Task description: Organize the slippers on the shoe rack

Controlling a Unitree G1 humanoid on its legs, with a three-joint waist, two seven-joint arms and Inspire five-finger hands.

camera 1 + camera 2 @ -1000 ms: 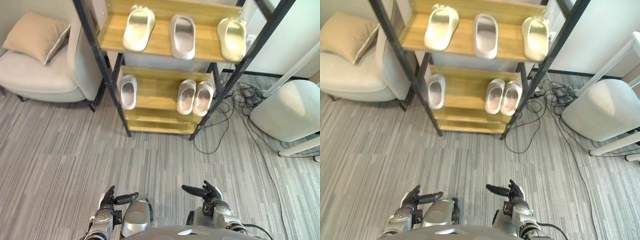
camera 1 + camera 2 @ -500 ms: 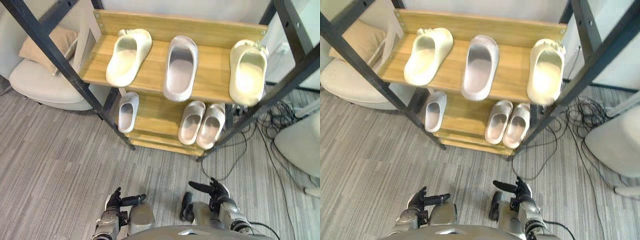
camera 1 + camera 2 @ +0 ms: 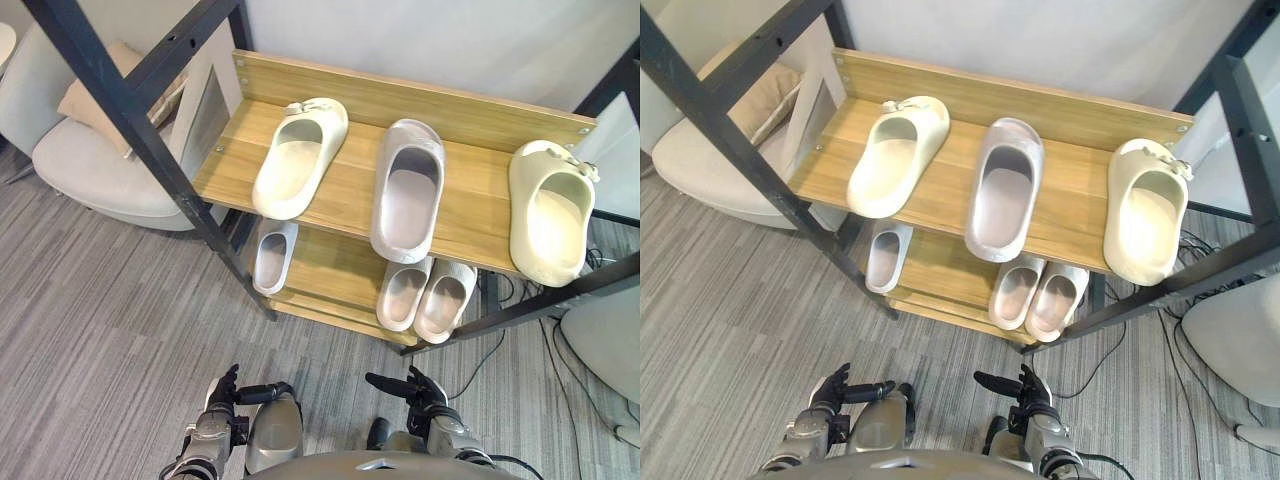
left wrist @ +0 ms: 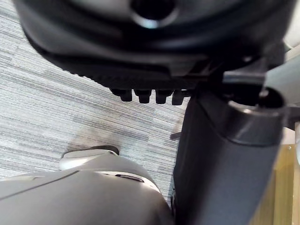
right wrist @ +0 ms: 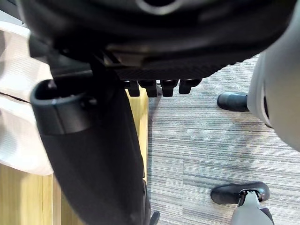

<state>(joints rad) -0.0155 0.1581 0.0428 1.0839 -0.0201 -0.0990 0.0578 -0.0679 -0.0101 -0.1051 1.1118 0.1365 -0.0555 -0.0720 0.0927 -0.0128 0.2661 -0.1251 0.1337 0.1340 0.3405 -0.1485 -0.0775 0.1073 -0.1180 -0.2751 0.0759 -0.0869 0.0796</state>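
Note:
The wooden shoe rack with black posts stands in front of me. On its upper shelf lie a cream slipper at the left, a grey slipper in the middle and a second cream slipper at the right. On the shelf below, a single grey slipper lies at the left and a pair of grey slippers lies side by side at the right. My left hand and right hand hang low over the carpet, well short of the rack, both open and empty, thumbs pointing inward.
A light armchair with a tan cushion stands left of the rack. A white rounded seat sits at the right, with cables on the carpet beside it. A slanting black post crosses the rack's left front.
The whole picture has shifted: the camera has come closer to the rack, whose upper shelf now looms larger. The slippers lie as before. Both hands stay low and empty.

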